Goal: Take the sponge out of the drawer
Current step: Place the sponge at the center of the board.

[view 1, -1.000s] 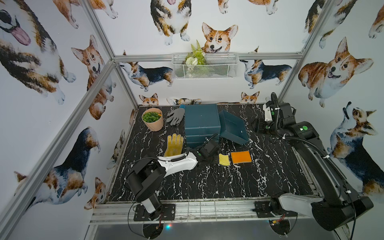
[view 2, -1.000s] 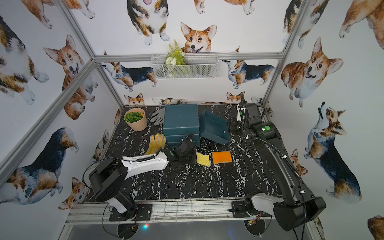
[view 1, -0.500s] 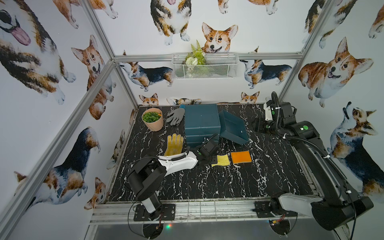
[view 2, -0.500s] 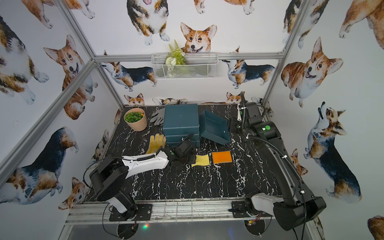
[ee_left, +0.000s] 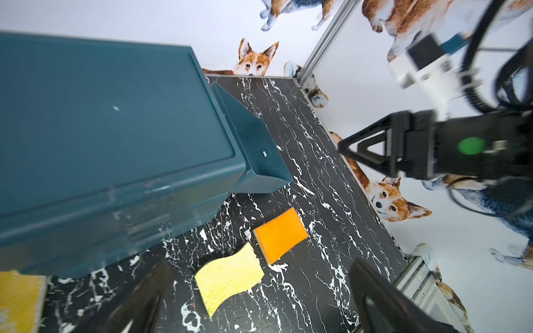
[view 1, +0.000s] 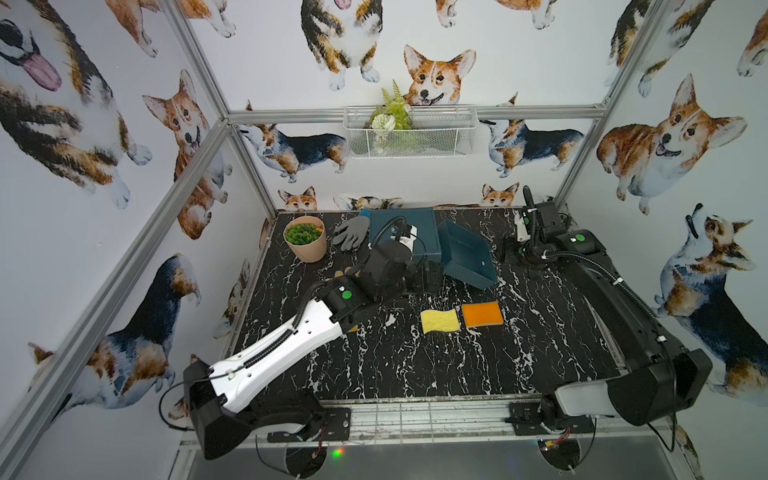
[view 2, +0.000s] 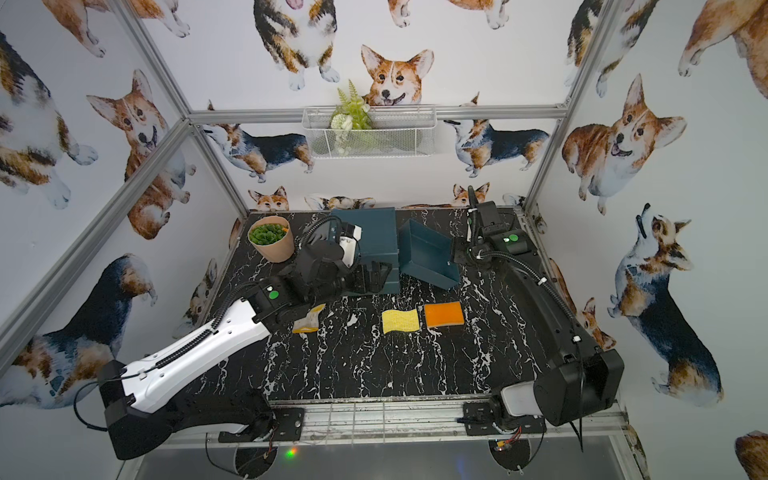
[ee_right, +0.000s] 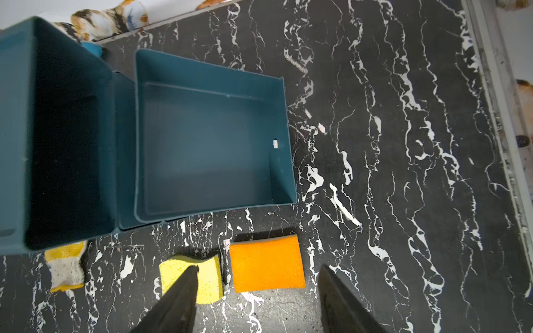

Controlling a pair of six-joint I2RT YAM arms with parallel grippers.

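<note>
A yellow wavy sponge (view 1: 439, 321) (ee_left: 229, 278) lies flat on the black marble table (view 1: 374, 374), and an orange sponge (view 1: 482, 314) (ee_right: 266, 263) lies right beside it. Behind them the pulled-out teal drawer (view 1: 467, 253) (ee_right: 210, 138) stands on the table, empty, next to the teal cabinet (view 1: 405, 232). My left gripper (view 1: 428, 276) (ee_left: 259, 263) hangs open above the table in front of the cabinet, short of the yellow sponge, holding nothing. My right gripper (view 2: 459, 253) (ee_right: 259, 267) is raised at the back right, open and empty.
A potted plant (view 1: 305, 239) and a grey glove (view 1: 352, 232) sit at the back left. A yellow glove (view 2: 307, 322) lies mostly hidden under my left arm. A wire basket (view 1: 409, 133) hangs on the back wall.
My left gripper opened and let go of the yellow sponge, which now lies flat. The left arm lifted and drew back toward the cabinet. The right arm barely moved.
</note>
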